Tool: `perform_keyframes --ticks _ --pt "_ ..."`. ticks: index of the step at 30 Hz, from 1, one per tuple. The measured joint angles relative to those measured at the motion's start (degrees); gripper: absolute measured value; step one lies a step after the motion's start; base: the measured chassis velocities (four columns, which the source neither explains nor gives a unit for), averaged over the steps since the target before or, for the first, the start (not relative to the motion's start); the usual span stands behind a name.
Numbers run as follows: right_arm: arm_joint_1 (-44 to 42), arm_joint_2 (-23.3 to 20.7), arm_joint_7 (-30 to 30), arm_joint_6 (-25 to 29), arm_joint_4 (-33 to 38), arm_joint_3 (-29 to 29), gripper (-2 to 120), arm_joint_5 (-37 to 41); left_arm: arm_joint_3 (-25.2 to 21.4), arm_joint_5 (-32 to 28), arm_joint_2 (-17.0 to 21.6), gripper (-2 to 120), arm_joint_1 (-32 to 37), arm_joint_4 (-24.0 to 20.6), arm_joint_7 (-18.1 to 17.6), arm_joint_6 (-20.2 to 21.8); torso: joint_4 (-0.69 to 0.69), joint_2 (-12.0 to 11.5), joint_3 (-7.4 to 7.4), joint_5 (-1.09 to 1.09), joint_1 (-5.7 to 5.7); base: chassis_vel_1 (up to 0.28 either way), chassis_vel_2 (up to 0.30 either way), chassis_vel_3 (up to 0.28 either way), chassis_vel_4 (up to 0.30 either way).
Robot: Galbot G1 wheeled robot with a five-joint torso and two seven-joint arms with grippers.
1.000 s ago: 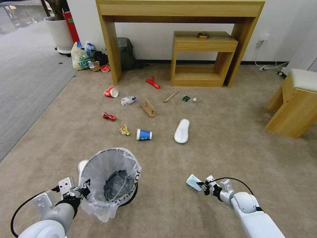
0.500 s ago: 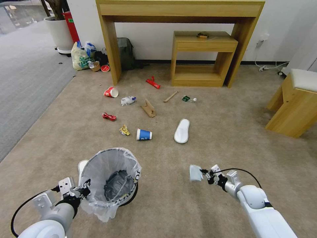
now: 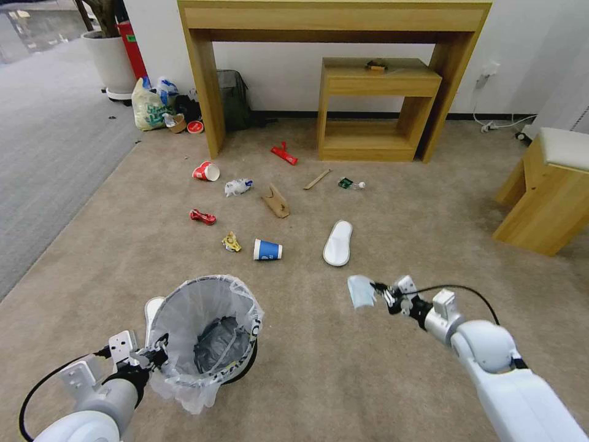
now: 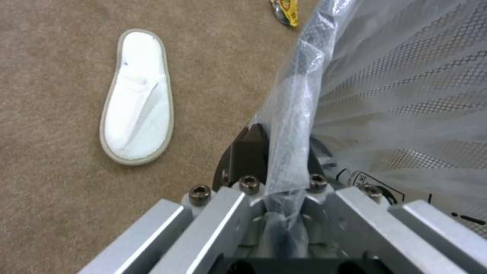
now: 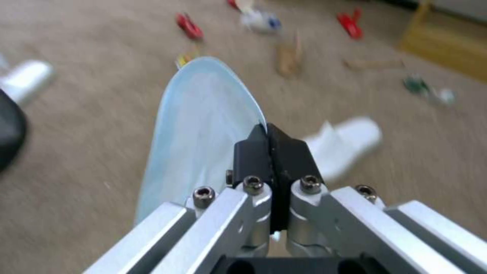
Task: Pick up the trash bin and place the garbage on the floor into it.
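The black trash bin [image 3: 205, 331] with its white liner stands on the beige floor [image 3: 399, 380] at the near left. My left gripper [image 3: 158, 353] is shut on its rim [image 4: 292, 125]. To the right my right gripper [image 3: 380, 293] is shut on a pale blue flat piece of garbage [image 3: 361, 291], held above the carpet [image 5: 203, 125]. Farther off lie a blue cup [image 3: 268, 250], a white slipper [image 3: 338, 243], a yellow wrapper [image 3: 231, 242], a crushed red can [image 3: 202, 216], a red cup [image 3: 207, 171] and cardboard [image 3: 276, 201]. A second slipper [image 4: 137, 99] lies beside the bin.
A wooden desk [image 3: 202, 86] and a low shelf [image 3: 377, 104] stand against the far wall. A wooden stool [image 3: 549, 190] is at the right. Bags [image 3: 150, 107] and a plant pot [image 3: 113, 61] sit at the back left, beside grey carpet [image 3: 49, 153].
My right gripper has lifted and moved forward with the pale blue piece. The left gripper and the bin have stayed put.
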Motion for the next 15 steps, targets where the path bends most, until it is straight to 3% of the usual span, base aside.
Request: perform_keyframes --ticks 11,15 --pt "11.55 -3.31 3.6 -3.79 5.84 -10.83 0 10.08 0.04 2.16 0.24 0 -0.08 0.31 2.16 0.28 -0.01 0.0 0.0 0.0 0.0 0.0 0.0 0.0 0.0" --pt "19.54 -3.54 4.47 -5.17 6.29 -16.84 0 13.18 0.16 4.04 0.96 0 -0.23 1.01 4.04 0.51 0.0 0.0 0.0 0.0 0.0 0.0 0.0 0.0 0.0"
